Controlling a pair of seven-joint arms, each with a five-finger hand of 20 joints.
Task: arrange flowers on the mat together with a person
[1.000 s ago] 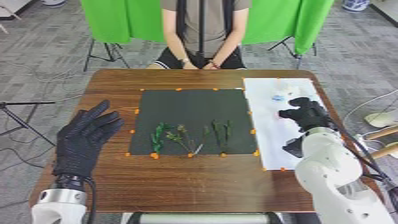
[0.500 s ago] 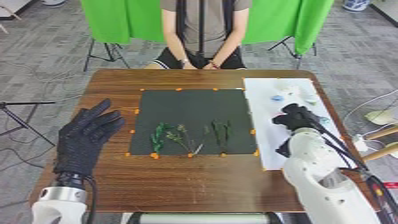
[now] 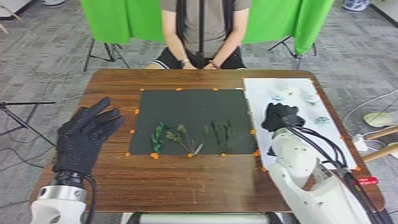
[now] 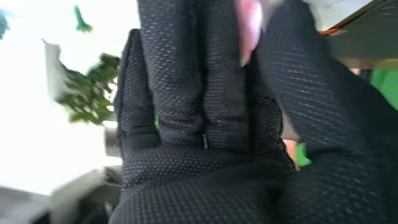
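"Head view first: how does the left hand (image 3: 82, 142) sit?"

"Left of the mat (image 3: 178, 107), palm and fingers pointing towards the far side of the worktop (image 3: 187, 185) with a slight slant inward. Its fingers are loosely spread, and I see nothing in them."

"And the right?"

"The right arm (image 3: 289, 150) slants in from the near right corner, leaning inward as it reaches away from the robot. The right hand (image 3: 284, 116) is over the white sheet (image 3: 266, 87), near the mat's right edge. From above I can't tell whether it grips anything."

"Where are the flowers and greens?"

"On the near half of the mat there's a leafy green stem (image 3: 157, 137) at the left, a branching sprig (image 3: 182, 136) in the middle and slim stems (image 3: 226, 135) at the right. Small pale blooms (image 3: 311, 98) lie on the white sheet, beyond the right hand."

"Now the right wrist view."

"The right hand (image 4: 200, 175) has its fingers nearly straight and side by side, the thumb close along them, a pink piece (image 4: 249, 30) in between not yet gripped. A dark-leaved sprig (image 4: 93, 92) shows beside the hand, against white."
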